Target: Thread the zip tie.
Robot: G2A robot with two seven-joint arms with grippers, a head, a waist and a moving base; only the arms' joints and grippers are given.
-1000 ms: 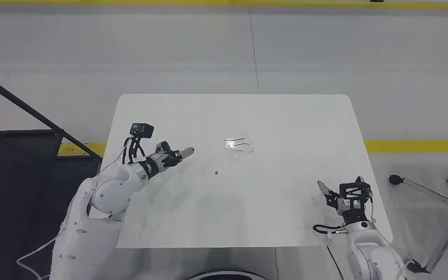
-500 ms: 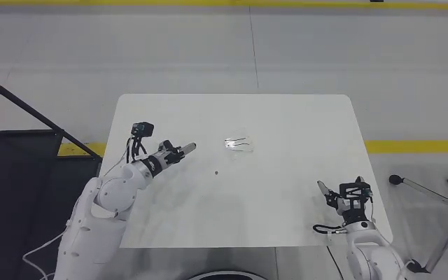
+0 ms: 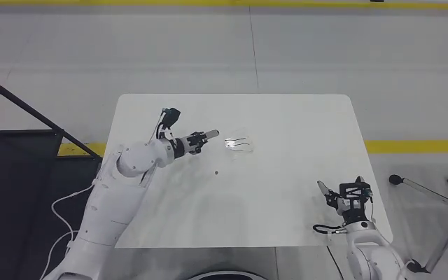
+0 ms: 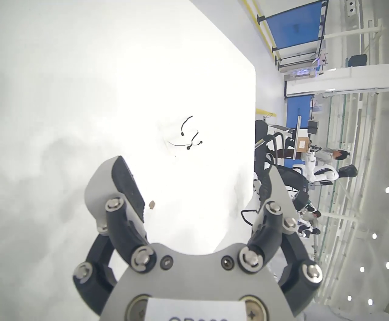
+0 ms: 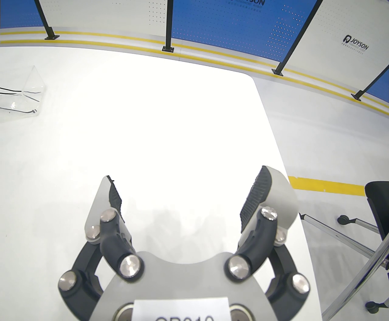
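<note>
The left gripper (image 4: 197, 167) held its two black-padded fingers wide apart, gripping nothing. It hung over the white rounded-corner table (image 3: 294, 119), just beside the clear plastic pouch (image 5: 35, 82), with its tips pointing toward it. The thin black zip ties (image 4: 190, 135) lay loosely curled at that pouch, each with a small head at one end. Whether they lay on it or inside it could not be told, and neither gripper touched them. A small brown speck (image 4: 151, 205) sat on the tabletop near the pouch, on the robot's side of it. The right gripper (image 5: 188, 182), its ridged pads likewise spread wide and holding nothing, was well apart from the pouch, at the table's near right corner. Beyond the pouch ran grey floor with a yellow line (image 5: 212, 60), then blue panels on black posts (image 5: 212, 24).
</note>
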